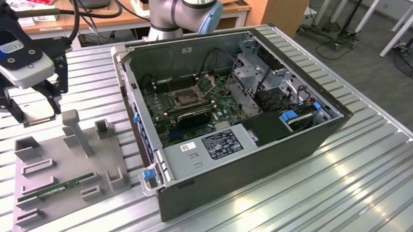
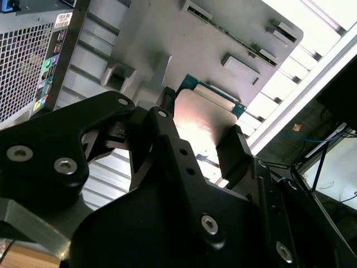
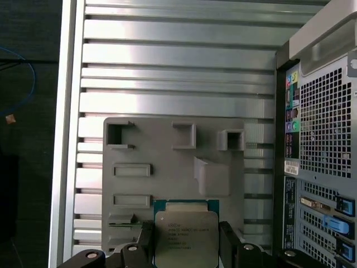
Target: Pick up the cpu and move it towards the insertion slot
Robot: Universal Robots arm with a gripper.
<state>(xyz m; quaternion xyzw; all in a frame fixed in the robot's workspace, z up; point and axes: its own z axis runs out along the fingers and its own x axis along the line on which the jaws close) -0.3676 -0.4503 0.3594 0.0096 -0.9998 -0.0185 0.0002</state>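
from the exterior view's left, i have the black two-fingered gripper [image 1: 37, 113] hanging above the slatted aluminium table [image 1: 361, 159], over the far end of the flat grey plastic tray [image 1: 48, 171] with its raised blocks and recesses. in that view i can't really make out what sits between the fingers. in both wrist views it is plain: the jaws pinch the cpu [image 3: 186, 237], a small flat square chip with a silvery metal face and a greenish edge, one black finger [image 3: 230, 243] against each of two opposite sides. the chip's metal face [image 2: 203, 128] is turned toward the cameras, with the grey tray behind it.

nearer on the tray lies a long thin green memory stick [image 1: 57, 188], apart from the gripper.

further to the exterior view's right stands the open dark-grey computer case [image 1: 258, 159], with the green motherboard [image 1: 193, 111] exposed. the insertion slot [image 1: 187, 98], a square socket with a shiny metal frame and a dark centre, sits on that board, well apart from the gripper and the chip it holds.
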